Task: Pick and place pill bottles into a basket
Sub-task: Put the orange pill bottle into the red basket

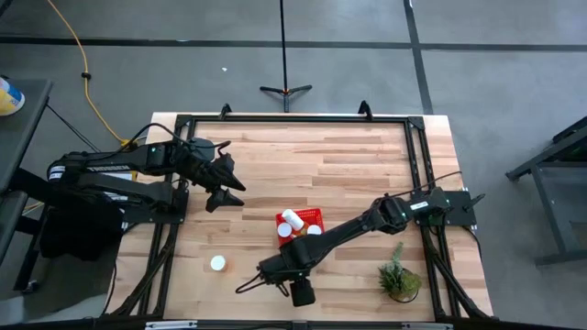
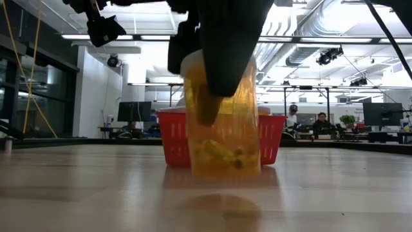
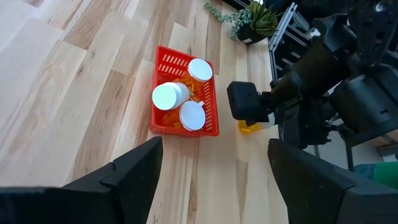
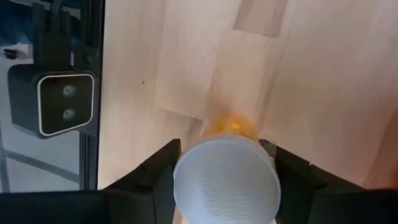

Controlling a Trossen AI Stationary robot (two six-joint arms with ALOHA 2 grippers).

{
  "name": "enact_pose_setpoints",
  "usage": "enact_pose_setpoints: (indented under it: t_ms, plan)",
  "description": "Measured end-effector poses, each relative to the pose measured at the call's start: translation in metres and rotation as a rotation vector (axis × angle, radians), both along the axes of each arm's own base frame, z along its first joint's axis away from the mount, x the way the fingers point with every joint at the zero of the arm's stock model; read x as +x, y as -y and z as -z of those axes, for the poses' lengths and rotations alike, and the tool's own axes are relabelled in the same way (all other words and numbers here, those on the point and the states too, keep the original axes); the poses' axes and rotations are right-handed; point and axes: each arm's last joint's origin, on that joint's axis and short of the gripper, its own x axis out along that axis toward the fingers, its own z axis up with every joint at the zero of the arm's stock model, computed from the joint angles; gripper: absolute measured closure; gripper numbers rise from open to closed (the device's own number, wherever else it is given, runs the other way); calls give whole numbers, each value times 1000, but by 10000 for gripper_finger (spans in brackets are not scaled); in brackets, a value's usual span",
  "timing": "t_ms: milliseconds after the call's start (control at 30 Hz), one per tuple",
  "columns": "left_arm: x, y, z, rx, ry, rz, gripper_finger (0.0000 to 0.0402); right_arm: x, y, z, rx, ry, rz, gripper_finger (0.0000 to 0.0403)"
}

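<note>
My right gripper (image 1: pixel 280 272) is near the table's front edge, in front of the red mesh basket (image 1: pixel 316 214). It is shut on an orange pill bottle (image 2: pixel 222 138) with a white cap (image 4: pixel 225 180). The basket (image 3: pixel 211 118) holds three white-capped bottles (image 3: pixel 169 96). One more bottle (image 1: pixel 217 263) stands upright on the table at the front left. My left gripper (image 3: pixel 214 180) hovers open and empty at the left (image 1: pixel 225 183), above the table. My right gripper pinches the bottle between its two fingers, which lie on opposite sides of the cap (image 4: pixel 181 182) and the upper body. The fingers (image 2: pixel 222 71) come from above, pointing down. The bottle hangs upright, and its bottom (image 2: pixel 222 171) looks just clear of the table.
A small green potted plant (image 1: pixel 400 280) stands at the front right. A black frame (image 1: pixel 417 147) runs round the table's edges. The low-view camera (image 4: pixel 62 102) sits at the front edge, close to my right gripper. Bare wood lies at the far middle (image 1: pixel 312 156).
</note>
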Motion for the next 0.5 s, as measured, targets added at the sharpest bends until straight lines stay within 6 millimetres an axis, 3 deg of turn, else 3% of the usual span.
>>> enact_pose_setpoints:
  t_ms: [200, 500]
  plan:
    - [0, 0, 0, 4, 2, 3, 76, -2, 8, -11, -22, 7, 15, 213]
    - [0, 0, 0, 7, 2, 5, 76, -2, 36, -39, -71, 56, 68, 218]
